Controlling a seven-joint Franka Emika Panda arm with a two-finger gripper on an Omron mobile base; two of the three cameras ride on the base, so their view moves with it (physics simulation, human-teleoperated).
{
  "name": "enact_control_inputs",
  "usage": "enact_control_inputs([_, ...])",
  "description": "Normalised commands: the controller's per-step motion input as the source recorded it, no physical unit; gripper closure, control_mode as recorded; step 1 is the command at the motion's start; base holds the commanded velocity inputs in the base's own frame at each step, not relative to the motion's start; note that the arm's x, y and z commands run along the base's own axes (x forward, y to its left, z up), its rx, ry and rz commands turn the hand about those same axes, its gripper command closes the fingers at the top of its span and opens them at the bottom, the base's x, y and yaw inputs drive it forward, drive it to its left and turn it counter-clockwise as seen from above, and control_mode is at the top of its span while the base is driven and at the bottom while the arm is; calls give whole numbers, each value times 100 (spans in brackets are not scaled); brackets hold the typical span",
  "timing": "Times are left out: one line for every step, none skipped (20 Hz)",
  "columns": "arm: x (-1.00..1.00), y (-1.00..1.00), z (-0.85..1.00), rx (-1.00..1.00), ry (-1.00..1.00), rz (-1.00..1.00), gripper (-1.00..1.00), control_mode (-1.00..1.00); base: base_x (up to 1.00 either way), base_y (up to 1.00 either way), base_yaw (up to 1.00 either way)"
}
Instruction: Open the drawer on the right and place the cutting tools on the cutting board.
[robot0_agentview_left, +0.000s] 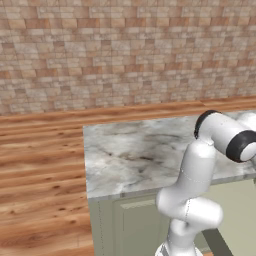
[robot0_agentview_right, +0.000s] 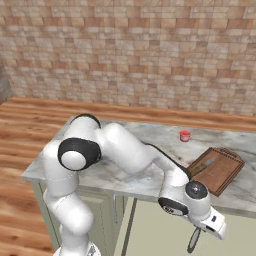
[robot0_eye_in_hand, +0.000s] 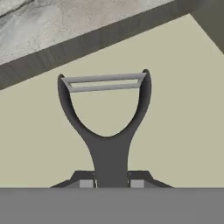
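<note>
I have the gripper (robot0_eye_in_hand: 111, 183) closed on the peeler (robot0_eye_in_hand: 107, 127) — both fingers (robot0_eye_in_hand: 86, 183) press against the sides of its dark handle, low in the hand view. The peeler's long axis runs straight out from the fingers along the gripper's line: handle at the tips, Y-shaped fork at the far end, with the thin grey blade set crosswise between the two prongs, slightly slanted.

In the right base view the gripper (robot0_agentview_right: 196, 231) hangs below the counter's front edge, and the peeler (robot0_agentview_right: 193, 240) dangles from it nearly upright, its loop end pointing down toward the floor. It hangs in front of the open drawer (robot0_agentview_right: 165, 227), whose pale beige inside lies behind the peeler in the hand view, with the dark front edge of the counter (robot0_eye_in_hand: 100, 37) crossing above it.

On the marble counter (robot0_agentview_right: 125, 172) above, to the right of the arm's wrist, lies the board (robot0_agentview_right: 220, 172), set at a diagonal. A knife (robot0_agentview_right: 204, 166) rests on it, its long axis also diagonal, running from lower left to upper right; I can't tell which end is the handle. A small red cup (robot0_agentview_right: 185, 135) stands on the counter behind the board, apart from it.

In the left base view the arm (robot0_agentview_left: 200, 175) rises in front of the counter (robot0_agentview_left: 135, 155) and bends off to the right.
</note>
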Motion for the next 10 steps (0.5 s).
enact_control_inputs([77, 0, 100, 0, 0, -10, 100, -100, 0, 0, 0])
enact_control_inputs([80, 0, 100, 0, 0, -10, 100, -100, 0, 0, 0])
enact_control_inputs([81, 0, 99, 0, 0, -9, 100, -100, 0, 0, 0])
enact_control_inputs([84, 0, 97, 1, 4, -9, 100, -100, 0, 0, 0])
enact_control_inputs([81, 0, 88, 3, 7, -8, 100, -100, 0, 0, 0])
enact_control_inputs([79, -1, 74, 4, 8, -9, 100, -100, 0, 0, 0])
enact_control_inputs([70, -8, 56, 4, 7, -6, 100, -100, 0, 0, 0])
enact_control_inputs([44, -13, 46, 5, 1, 0, 100, -100, 0, 0, 0])
enact_control_inputs([4, -6, 0, 0, 3, 0, 100, -100, 0, 0, 0])
enact_control_inputs([0, 0, 0, 0, 0, 0, 100, -100, 0, 0, 0])
